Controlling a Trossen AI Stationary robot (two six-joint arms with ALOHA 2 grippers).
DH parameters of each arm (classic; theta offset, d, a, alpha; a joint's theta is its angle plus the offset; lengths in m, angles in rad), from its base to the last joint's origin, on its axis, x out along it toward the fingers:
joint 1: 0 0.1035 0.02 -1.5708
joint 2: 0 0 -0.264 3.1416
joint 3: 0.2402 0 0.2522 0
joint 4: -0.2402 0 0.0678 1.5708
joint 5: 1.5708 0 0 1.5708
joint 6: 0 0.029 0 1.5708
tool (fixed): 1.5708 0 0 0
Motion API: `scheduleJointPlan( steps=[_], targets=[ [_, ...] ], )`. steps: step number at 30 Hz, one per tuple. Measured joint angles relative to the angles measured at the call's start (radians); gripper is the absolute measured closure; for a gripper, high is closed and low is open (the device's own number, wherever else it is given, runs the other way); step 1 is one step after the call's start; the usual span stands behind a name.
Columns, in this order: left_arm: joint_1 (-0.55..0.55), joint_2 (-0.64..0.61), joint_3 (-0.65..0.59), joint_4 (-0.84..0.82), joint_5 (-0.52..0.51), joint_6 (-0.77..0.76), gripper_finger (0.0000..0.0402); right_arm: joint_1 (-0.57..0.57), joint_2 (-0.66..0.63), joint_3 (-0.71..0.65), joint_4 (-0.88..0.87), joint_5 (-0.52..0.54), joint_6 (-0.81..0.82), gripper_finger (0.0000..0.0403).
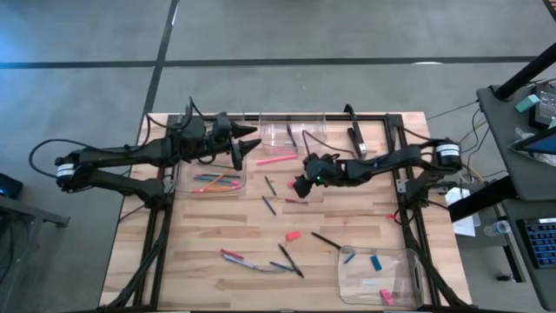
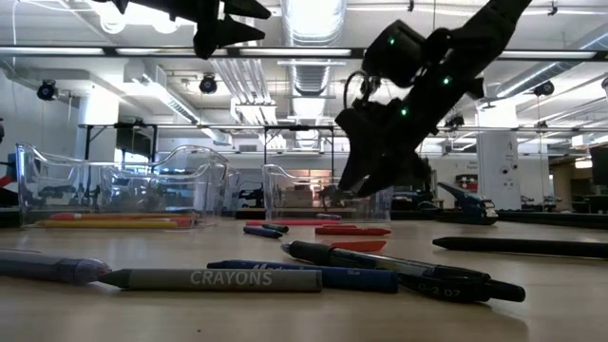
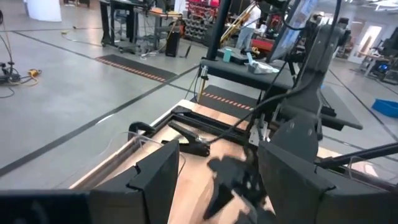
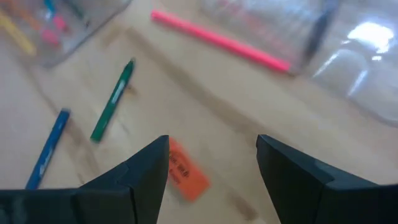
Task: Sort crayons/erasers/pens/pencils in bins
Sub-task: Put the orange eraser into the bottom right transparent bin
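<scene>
Right gripper [image 4: 211, 163] part open, empty, hovering over orange eraser [image 4: 185, 169] near my table [image 1: 347, 222] center; green pen [image 4: 113, 99] at ten o'clock.

Left gripper [image 1: 246, 144] open, empty.

Pale striped wood on the bench [image 1: 347, 222]. Orange eraser [image 4: 185, 171] lower centre, green crayon [image 4: 113, 99] and blue pen [image 4: 48, 148] at left. Bright pink stick [image 4: 219, 41] across the top.

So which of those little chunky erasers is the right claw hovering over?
The orange eraser below the open right gripper; the pink eraser and the binned ones lie farther off.
</scene>
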Motion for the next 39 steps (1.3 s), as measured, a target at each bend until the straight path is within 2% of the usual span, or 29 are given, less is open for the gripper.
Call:
scheduleJointPlan(
  steps=[4, 9, 12, 19, 26, 39],
  targets=[
    [0.002, 0.001, 0.000, 0.004, 0.002, 0.000, 0.0198, 0.000, 0.075, 0.000, 0.053, -0.061, -0.013, 0.0174],
    [0.003, 0.000, 0.000, 0.004, 0.002, 0.000, 0.0198, -0.013, 0.138, 0.003, 0.054, -0.042, 0.059, 0.0174],
    [0.003, 0.001, 0.000, 0.003, 0.004, 0.000, 0.0198, -0.014, 0.155, 0.005, 0.070, -0.036, 0.048, 0.0174],
    [0.022, 0.001, 0.000, -0.002, 0.033, 0.005, 0.0198, -0.012, 0.142, 0.004, 0.074, -0.056, 0.041, 0.0175],
    [0.029, 0.001, 0.000, -0.005, 0.064, 0.004, 0.0198, -0.011, 0.094, 0.004, 0.130, -0.084, -0.035, 0.0175],
    [0.029, 0.001, 0.000, -0.058, 0.066, 0.003, 0.0198, -0.011, 0.163, 0.003, 0.114, -0.084, -0.104, 0.0175]
  ],
)
